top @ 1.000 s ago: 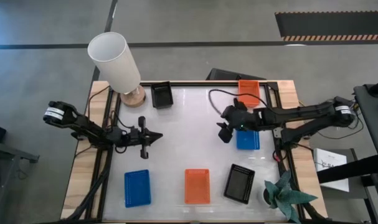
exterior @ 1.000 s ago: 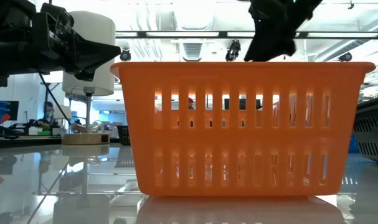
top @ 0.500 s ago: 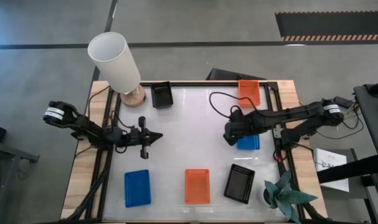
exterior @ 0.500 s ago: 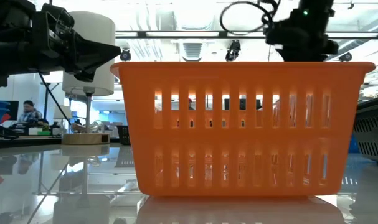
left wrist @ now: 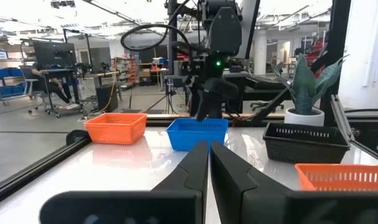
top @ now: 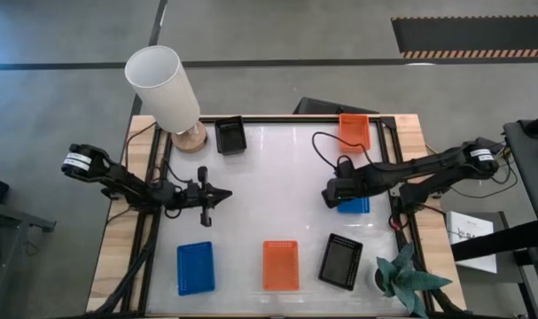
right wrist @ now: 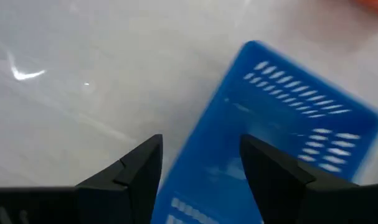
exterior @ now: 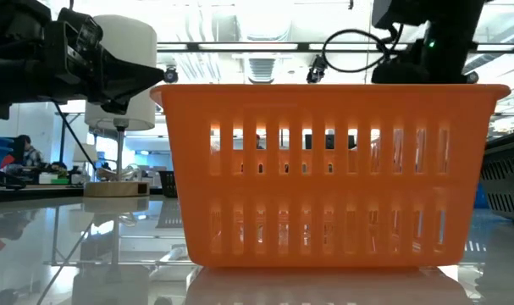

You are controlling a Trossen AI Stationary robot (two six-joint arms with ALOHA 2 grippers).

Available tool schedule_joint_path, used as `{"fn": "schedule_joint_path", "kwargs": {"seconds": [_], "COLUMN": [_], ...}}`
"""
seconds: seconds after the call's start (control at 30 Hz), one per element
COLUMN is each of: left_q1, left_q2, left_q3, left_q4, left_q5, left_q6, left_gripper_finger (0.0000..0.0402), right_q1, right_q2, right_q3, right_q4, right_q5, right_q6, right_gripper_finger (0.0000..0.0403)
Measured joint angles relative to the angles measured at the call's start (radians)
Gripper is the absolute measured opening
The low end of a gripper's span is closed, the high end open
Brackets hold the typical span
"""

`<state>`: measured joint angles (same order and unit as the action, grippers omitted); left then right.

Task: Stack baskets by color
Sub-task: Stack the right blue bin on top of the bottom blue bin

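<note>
Blue basket (right wrist: 273,155) sits just past the right gripper's (right wrist: 201,165) spread fingers, ungrasped; the left gripper (left wrist: 209,163) hangs clenched on nothing.

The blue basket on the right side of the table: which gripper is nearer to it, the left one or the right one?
Right. The right gripper is open, directly at the edge of the blue basket, its fingers straddling the wall. The left gripper is shut and waits far across the table.
</note>
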<state>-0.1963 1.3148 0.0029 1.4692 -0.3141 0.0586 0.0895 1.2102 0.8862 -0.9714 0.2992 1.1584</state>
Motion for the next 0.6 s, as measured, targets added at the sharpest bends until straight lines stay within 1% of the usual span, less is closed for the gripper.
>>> {"fn": "schedule_joint_path", "kwargs": {"seconds": [0.07, 0.23, 0.33, 0.43, 0.6], "left_q1": [0.0, 0.0, 0.0, 0.0, 0.0], "left_q2": [0.0, 0.0, 0.0, 0.0, 0.0], "left_q3": [0.0, 0.0, 0.0, 0.0, 0.0], "left_q4": [-0.005, -0.014, -0.013, -0.013, -0.013], "left_q5": [-0.001, -0.007, -0.008, -0.008, -0.008], "left_q6": [0.0, 0.0, 0.0, 0.0, -0.001], "left_gripper_finger": [0.0, 0.0, 0.0, 0.0, 0.0], "right_q1": [0.0, -0.003, -0.002, -0.003, -0.003], "right_q2": [0.012, 0.059, 0.087, 0.117, 0.182], "right_q3": [-0.022, -0.063, -0.072, -0.07, -0.059], "right_q4": [0.042, 0.048, 0.061, 0.095, 0.134], "right_q5": [-0.017, -0.045, -0.048, -0.059, -0.069], "right_q6": [0.024, 0.101, 0.105, 0.077, -0.006], "right_gripper_finger": [0.0205, 0.0205, 0.019, 0.0155, 0.0074]}}
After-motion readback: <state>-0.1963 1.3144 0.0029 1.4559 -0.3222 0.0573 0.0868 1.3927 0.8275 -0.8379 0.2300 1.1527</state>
